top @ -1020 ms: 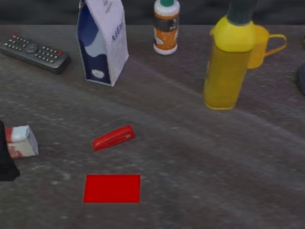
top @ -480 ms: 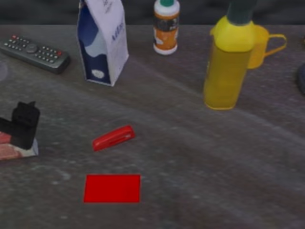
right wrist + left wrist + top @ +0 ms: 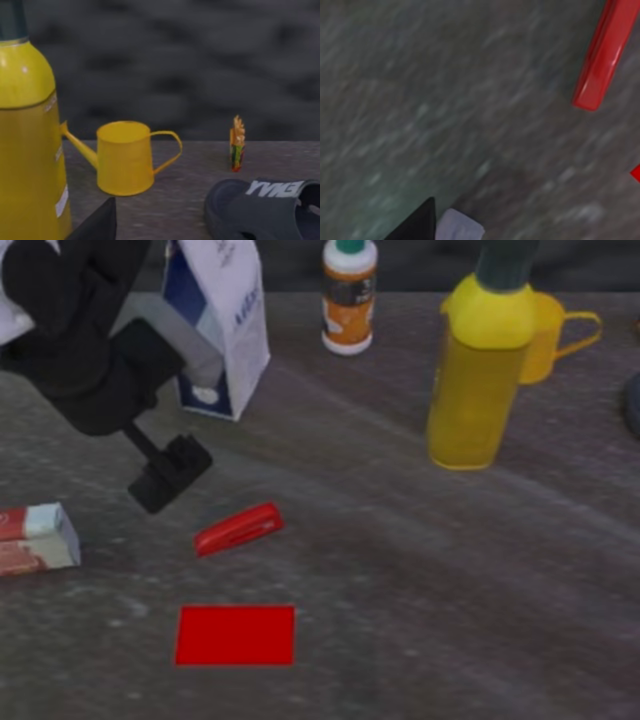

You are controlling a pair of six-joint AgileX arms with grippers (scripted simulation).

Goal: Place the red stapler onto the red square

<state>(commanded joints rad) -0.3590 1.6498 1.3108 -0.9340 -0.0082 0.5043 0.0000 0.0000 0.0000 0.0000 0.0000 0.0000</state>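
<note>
Your left gripper (image 3: 168,475) hangs over the table's left half, just up and left of the red stapler (image 3: 239,528), not touching it; the black fingers look bunched together from above, but you can't tell how far apart they are, and nothing is held. The bulky black left arm (image 3: 85,350) comes in from the top-left corner and hides part of the milk carton (image 3: 225,315). Your left wrist view adds only one end of the stapler (image 3: 603,55) on the grey table (image 3: 445,100), a corner of the red square (image 3: 635,173) at the frame edge, and a dark finger tip (image 3: 417,225) beside a pale, block-like corner. The stapler lies tilted on bare table just above the red square (image 3: 236,635), apart from it. A red-and-white box (image 3: 35,538) sits at the left edge. Your right gripper is out of the top view; its wrist view shows the yellow bottle (image 3: 27,140), the yellow watering can (image 3: 125,157), a dark slipper (image 3: 265,210) and a small orange packet (image 3: 237,142); the last two just show at the right edge from above.
</note>
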